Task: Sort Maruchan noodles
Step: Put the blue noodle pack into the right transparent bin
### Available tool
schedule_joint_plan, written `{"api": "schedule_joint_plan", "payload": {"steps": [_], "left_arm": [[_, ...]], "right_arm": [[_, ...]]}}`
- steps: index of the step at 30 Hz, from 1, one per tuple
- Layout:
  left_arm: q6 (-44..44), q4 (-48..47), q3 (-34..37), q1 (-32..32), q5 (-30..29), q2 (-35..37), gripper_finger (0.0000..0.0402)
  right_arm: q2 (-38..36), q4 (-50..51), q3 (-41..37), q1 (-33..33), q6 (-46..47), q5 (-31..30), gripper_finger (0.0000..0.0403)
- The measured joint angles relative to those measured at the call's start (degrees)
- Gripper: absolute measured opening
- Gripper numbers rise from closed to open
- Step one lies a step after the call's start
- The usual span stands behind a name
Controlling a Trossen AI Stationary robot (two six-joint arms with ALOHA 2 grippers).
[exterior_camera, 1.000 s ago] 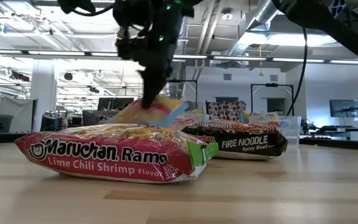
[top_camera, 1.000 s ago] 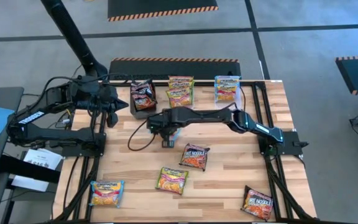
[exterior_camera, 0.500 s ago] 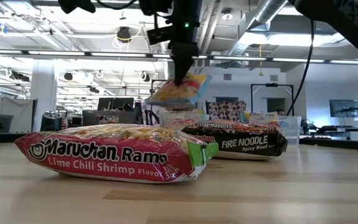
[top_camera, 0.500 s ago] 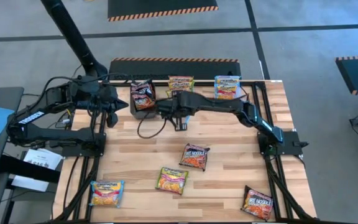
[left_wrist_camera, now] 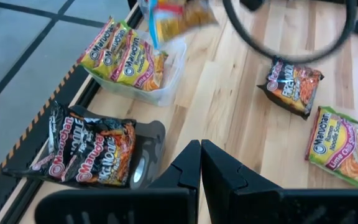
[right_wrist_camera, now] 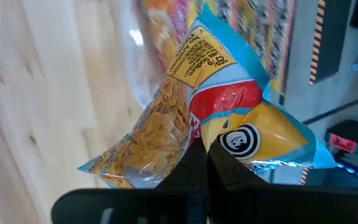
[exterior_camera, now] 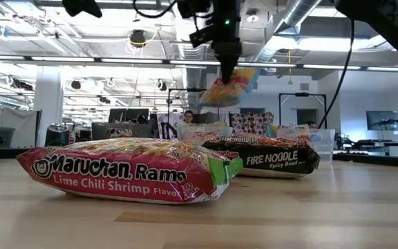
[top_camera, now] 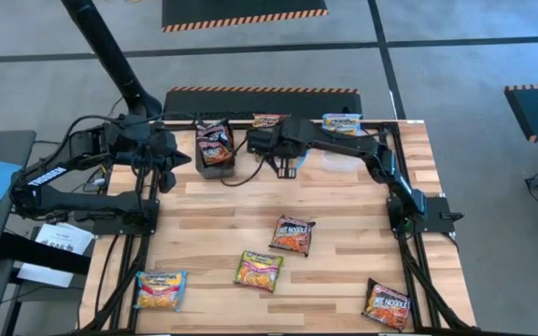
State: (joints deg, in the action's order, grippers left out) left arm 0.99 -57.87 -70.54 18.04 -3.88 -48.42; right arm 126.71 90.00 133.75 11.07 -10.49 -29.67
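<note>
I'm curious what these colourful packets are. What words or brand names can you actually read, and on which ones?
"Maruchan Ramen", "Lime Chili Shrimp Flavor": the nearest packet in the low view.
"FIRE NOODLE", "Spicy Beef": the dark packet behind it.
"Maruchan": the green-yellow packets in the clear tub.
Print on the blue-edged packet in the right gripper: too blurred to read.
Packets in the high view: too small.

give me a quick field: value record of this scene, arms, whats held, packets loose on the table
right gripper: shut on a light blue and yellow packet, held in the air over the far bins
left gripper: shut, empty, waiting near the table's far left
dark packet bin: far edge, holds dark packets
loose on table: Lime Chili Shrimp packet, Fire Noodle packet, plus others
</note>
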Motion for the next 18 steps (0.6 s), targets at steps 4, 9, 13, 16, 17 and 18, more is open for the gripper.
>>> {"api": "schedule_joint_plan", "payload": {"steps": [4, 9, 13, 16, 17, 18], "left_arm": [[0.02, -0.69, 0.0, 0.0, -0.01, 0.0, 0.0], [0.02, -1.57, 0.0, -0.02, -0.02, 0.09, 0.0], [0.04, -1.46, 0.0, 0.0, -0.11, 0.09, 0.0], [0.07, -1.14, -0.02, -0.02, -0.76, -0.06, 0.0], [0.07, -1.15, -0.02, -0.02, -1.05, -0.21, 0.0], [0.08, -1.13, -0.02, -0.02, -1.45, -0.31, 0.0]], "right_arm": [[-2.11, -0.31, -1.17, 1.59, -0.05, 0.04, 0.0003], [-8.24, 0.16, -9.25, 3.71, 1.38, 0.79, 0.0003], [-15.87, -1.87, -21.15, 5.48, 3.92, 0.97, 0.0004], [-22.67, -7.21, -31.84, 6.51, 3.29, 0.94, 0.0004], [-24.81, -9.08, -35.08, 6.82, 2.45, 0.92, 0.0004], [-27.0, -10.94, -38.37, 7.17, 1.29, 0.9, 0.0004]]}}
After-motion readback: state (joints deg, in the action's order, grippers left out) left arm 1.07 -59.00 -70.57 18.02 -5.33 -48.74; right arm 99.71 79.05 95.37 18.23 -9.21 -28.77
